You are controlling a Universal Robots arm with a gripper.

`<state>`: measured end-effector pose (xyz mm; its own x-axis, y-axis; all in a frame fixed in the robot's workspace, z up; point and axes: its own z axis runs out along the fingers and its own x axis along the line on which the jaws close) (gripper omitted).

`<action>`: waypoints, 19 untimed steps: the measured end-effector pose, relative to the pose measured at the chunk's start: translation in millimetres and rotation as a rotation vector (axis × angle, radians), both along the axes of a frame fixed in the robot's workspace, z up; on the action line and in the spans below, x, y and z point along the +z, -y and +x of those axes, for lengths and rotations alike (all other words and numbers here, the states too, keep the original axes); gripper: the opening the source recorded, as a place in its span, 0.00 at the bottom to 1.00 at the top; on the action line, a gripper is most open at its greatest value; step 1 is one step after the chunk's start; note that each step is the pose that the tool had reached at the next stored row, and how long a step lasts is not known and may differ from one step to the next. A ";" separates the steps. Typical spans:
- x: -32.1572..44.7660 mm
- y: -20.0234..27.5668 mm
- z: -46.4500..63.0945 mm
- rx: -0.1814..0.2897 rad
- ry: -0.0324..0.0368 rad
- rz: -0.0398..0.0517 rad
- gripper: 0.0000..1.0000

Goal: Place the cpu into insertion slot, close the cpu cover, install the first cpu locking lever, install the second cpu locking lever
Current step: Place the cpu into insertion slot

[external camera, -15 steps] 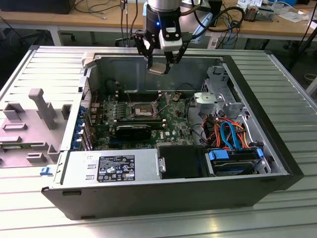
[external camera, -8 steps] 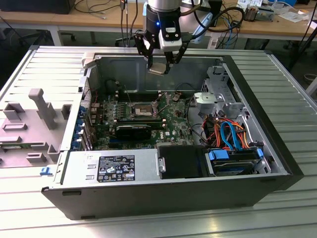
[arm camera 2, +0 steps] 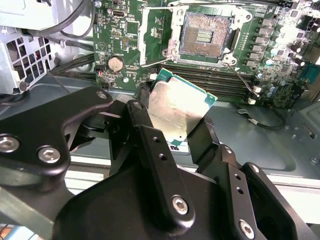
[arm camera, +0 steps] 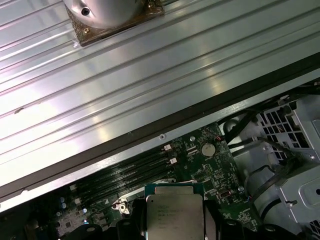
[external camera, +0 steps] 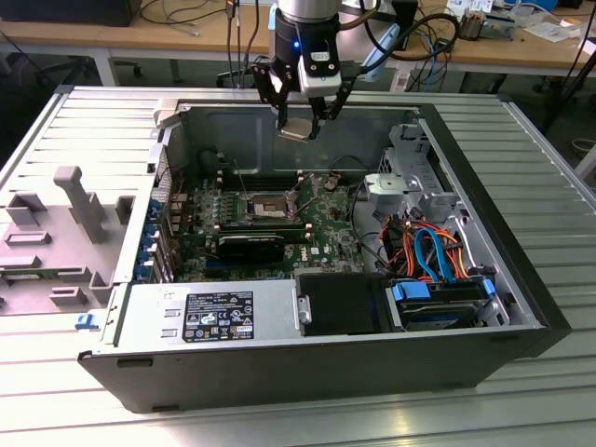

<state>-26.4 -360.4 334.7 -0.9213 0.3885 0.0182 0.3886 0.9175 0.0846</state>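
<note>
Open PC case (external camera: pixel 521 307) on a ribbed metal table (external camera: pixel 56 391), desks (external camera: pixel 140 37) behind; gripper (external camera: pixel 300 123) above the case, holding the cpu (external camera: pixel 294 131).
The exterior view gives the whole case, with the arm over its far side. The second wrist view gives the insertion slot (arm camera 2: pixel 205 35), uncovered on the green board (arm camera 2: pixel 125 45), well apart from the chip. 2 black fingers (arm camera 2: pixel 145 125) are clamped narrow on opposite cpu edges, and the chip is tilted.

Open room above insertion slot (arm camera 2: pixel 205 35), memory slots (arm camera 2: pixel 227 80) alongside.
</note>
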 end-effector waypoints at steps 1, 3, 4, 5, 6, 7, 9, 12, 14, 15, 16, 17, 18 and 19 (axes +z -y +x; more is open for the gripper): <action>0.0 0.0 0.0 -0.002 0.0000 0.0000 0.55; -0.1 0.0 0.0 -0.005 0.0000 0.0000 0.55; -0.1 0.0 0.0 -0.006 0.0000 0.0000 0.55; -0.1 0.0 0.0 -0.007 0.0000 0.0000 0.55; -0.1 0.0 0.0 -0.008 0.0000 0.0000 0.55; -0.1 0.0 0.0 -0.009 0.0000 0.0000 0.55; -0.2 0.0 0.0 -0.011 0.0000 0.0000 0.55; -0.2 0.0 0.0 -0.014 0.0000 -0.0001 0.55; -0.2 0.0 0.0 -0.017 0.0000 -0.0001 0.55; -0.3 0.0 0.0 -0.018 0.0000 -0.0001 0.55; -0.3 0.0 0.0 -0.019 0.0000 0.0000 0.55; -0.3 0.0 0.0 -0.020 0.0000 0.0000 0.55; -0.3 0.0 0.0 -0.021 0.0000 0.0000 0.55; -0.3 0.0 0.0 -0.021 0.0000 0.0000 0.55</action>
<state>-26.4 -360.4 334.4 -0.9127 0.4082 0.0182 0.4082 0.9089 0.0846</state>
